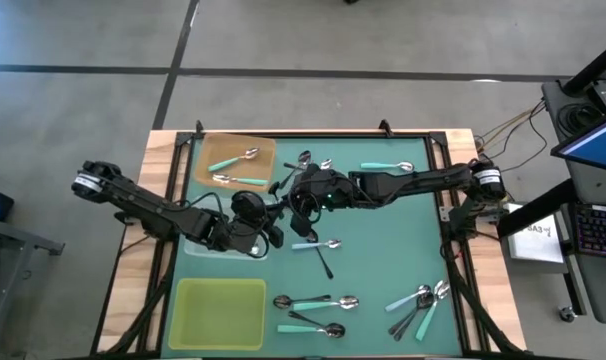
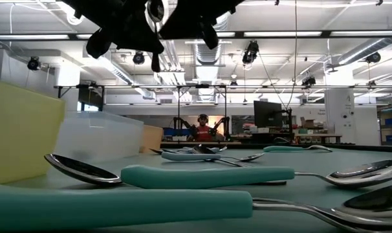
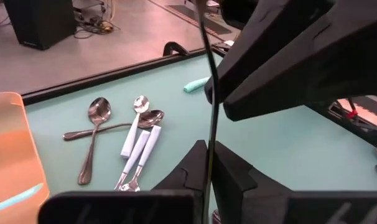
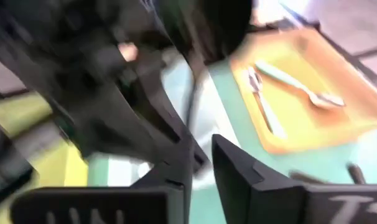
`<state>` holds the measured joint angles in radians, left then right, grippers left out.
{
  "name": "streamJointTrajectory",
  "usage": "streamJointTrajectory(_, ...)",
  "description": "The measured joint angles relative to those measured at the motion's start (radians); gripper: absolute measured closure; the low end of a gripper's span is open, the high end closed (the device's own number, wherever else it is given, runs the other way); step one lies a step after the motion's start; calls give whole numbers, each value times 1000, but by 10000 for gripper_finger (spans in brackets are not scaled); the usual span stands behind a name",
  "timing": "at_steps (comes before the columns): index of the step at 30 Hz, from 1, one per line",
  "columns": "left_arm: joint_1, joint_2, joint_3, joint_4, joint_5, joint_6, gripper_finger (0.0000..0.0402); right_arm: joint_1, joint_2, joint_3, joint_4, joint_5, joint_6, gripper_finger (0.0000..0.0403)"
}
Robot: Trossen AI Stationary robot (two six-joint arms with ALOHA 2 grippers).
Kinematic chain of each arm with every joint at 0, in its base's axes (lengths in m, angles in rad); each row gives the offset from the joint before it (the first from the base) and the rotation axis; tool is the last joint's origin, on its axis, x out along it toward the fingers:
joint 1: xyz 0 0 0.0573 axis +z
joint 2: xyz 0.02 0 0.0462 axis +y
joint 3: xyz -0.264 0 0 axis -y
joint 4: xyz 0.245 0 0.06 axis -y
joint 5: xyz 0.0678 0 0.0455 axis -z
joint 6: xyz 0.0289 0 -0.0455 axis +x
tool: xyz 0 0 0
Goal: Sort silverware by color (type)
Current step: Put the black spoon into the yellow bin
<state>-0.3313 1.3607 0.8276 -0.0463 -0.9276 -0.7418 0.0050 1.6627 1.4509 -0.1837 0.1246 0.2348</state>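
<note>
arms (image 1: 173, 212): 2 | trays (image 1: 222, 312): 3 | spoons (image 1: 316, 245): roughly 18

Robotics lab or workshop: high industrial ceiling with exposed ducts (image 2: 202, 55), strip lights, hanging cables; monitor (image 2: 268, 114) on distant benches; bare concrete floor (image 1: 83, 90); laptop (image 1: 595, 135) beside surface.

- Two dark grippers (image 2: 154, 26) close together overhead; finger state unclear.
- Below them, nearest: teal-handled spoons (image 2: 202, 176).
- Below, left: yellow tray (image 2: 21, 133), clear tray (image 2: 99, 136).
</note>
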Motion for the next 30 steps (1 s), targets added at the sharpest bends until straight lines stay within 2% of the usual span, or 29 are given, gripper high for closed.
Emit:
streamJointTrajectory(4,0,-18,0,-26,28,1,401,-6,-23,0,-105,6,0,315)
streamJointTrajectory(7,-2,-47,0,-55,144,35,401,-8,-43,0,-206,6,0,294)
streamJointTrajectory(11,-18,-99,0,-137,475,103,401,-10,-59,0,-401,6,51,282)
streamJointTrajectory(14,-60,-137,4,-210,737,93,401,-10,-63,0,-568,6,128,281)
streamJointTrajectory(17,-135,-160,12,-272,888,16,401,-3,-59,0,-732,7,195,286)
streamJointTrajectory(21,-257,-166,21,-412,962,-141,401,18,-56,-21,-860,7,284,295)
streamJointTrajectory(26,-376,-139,20,-540,1019,-251,402,55,-61,-78,-858,7,370,300)
streamJointTrajectory(30,-417,-90,20,-548,1096,-334,402,82,-60,-102,-854,7,430,300)
